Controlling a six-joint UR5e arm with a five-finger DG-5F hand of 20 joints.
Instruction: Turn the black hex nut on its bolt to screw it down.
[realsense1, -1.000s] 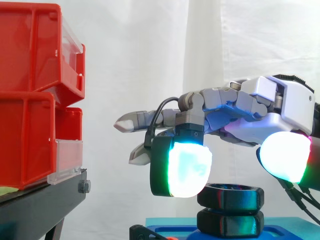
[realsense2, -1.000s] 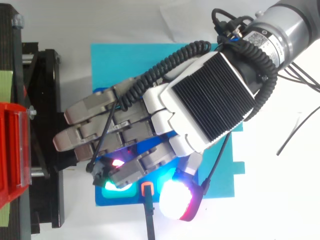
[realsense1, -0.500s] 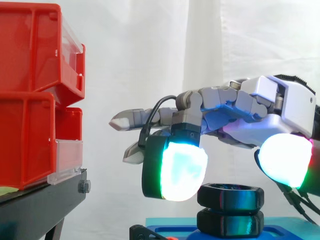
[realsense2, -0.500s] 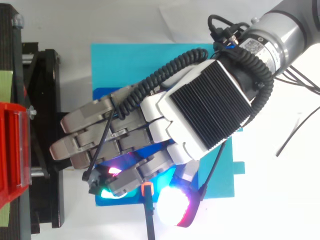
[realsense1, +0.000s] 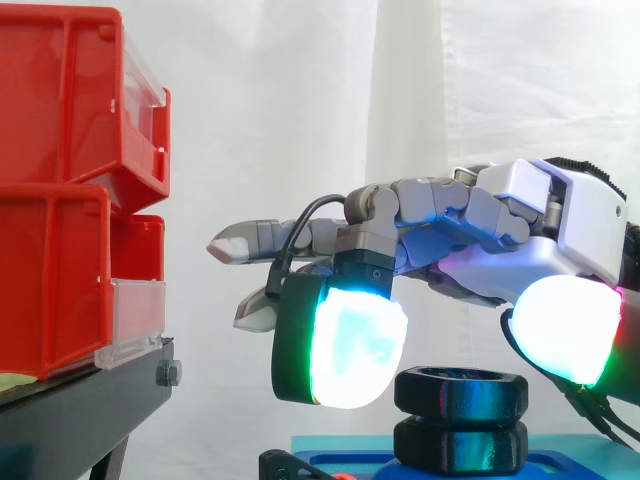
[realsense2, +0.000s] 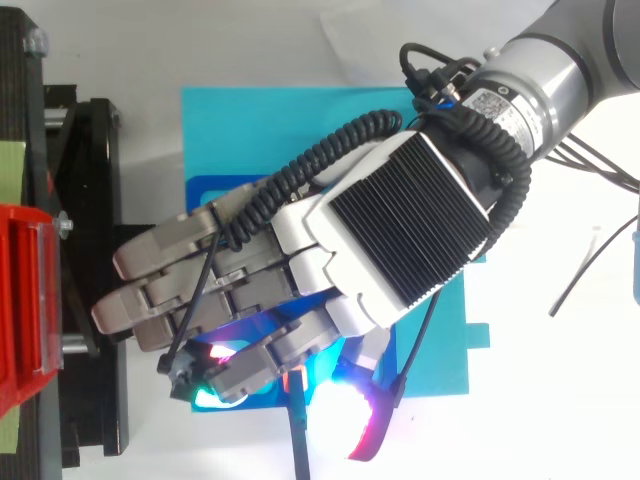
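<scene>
since a second ago the hand (realsense1: 500, 225) has been shifted towards the red bins (realsense1: 60, 200), and its cyan-green pad (realsense1: 345, 350), then at the rim of the black hex nut (realsense1: 460, 393), is now seen just beside it with a gap between. the hand is held apart with nothing gripped: most fingers are stretched out level, one is bent downward, and the white-glowing thumb pad (realsense1: 565, 325) is hung above the nut's other side. the nut is seated on a second black hex piece (realsense1: 460, 445) on a blue plate (realsense1: 370, 462), which is laid on a cyan mat (realsense2: 250, 130). a white label (realsense2: 497, 100) is carried on the arm's wrist, its print too small to be read. from above, the straight fingertips are seen over the edge of the black stand (realsense2: 90, 140); in the side view open air is left between them and the bins. bare white surface (realsense2: 560, 400) is found to the mat's right.
</scene>
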